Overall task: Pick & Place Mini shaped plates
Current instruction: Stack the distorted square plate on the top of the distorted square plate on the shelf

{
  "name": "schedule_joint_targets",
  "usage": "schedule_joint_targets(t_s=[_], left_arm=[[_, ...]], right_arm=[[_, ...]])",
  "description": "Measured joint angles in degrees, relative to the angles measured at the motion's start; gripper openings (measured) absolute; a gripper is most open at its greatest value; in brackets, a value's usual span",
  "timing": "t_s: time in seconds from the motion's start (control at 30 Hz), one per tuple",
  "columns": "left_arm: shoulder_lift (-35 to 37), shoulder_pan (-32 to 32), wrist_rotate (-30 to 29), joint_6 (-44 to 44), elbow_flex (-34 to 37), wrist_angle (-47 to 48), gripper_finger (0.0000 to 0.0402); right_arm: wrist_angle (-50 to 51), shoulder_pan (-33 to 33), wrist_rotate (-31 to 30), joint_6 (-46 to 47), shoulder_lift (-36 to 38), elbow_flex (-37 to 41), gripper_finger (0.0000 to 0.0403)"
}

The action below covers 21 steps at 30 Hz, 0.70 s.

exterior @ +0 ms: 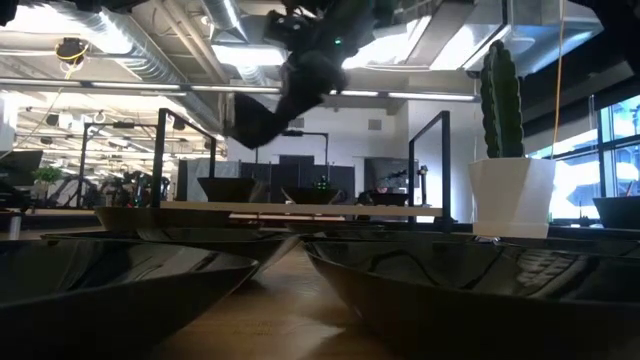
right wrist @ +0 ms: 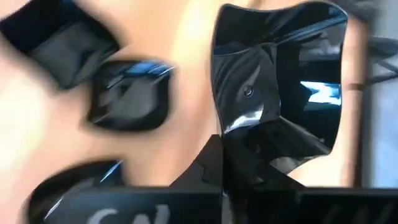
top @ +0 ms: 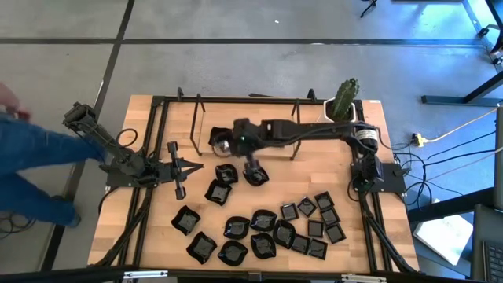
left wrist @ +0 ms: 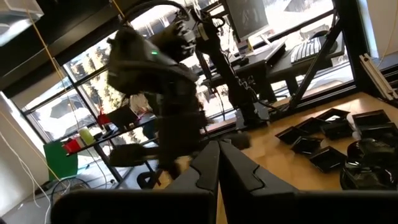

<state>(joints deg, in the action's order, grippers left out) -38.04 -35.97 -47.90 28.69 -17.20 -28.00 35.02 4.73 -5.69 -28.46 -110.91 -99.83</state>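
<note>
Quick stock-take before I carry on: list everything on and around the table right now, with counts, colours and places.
mini shaped plates: roughly twenty, glossy black, spread over the near half of the table; smaller square ones cluster toward the right.
plant pot: one, white, holding a green cactus, far right corner.
table: one, light wood, edged by a black frame.
person's leg: blue, beyond the left edge of the table.
left gripper: dark, shut and empty, left of centre.
right gripper: dark, at centre, shut and empty above a wavy-rimmed plate.
</note>
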Motion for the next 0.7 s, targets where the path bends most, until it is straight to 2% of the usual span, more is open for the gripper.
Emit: schedule_joint_targets(t_s=[0.13,0.33,0.7], left_arm=[[0.0,0.0,0.0,0.0,0.0,0.0,0.0003],[0.0,0.0,0.0,0.0,0.0,0.0,0.0003],[0.0,0.0,0.0,0.0,0.0,0.0,0.0003]], right_arm=[[-5.0,1.0,-2.5,4.3,-0.2,0.0,0.0001],[-4.4,0.9,-6.3,11.4,-2.4,-1.5,0.0001],[11.8,1.0,-11.0,18.6,-17.6,-25.7,0.0001]])
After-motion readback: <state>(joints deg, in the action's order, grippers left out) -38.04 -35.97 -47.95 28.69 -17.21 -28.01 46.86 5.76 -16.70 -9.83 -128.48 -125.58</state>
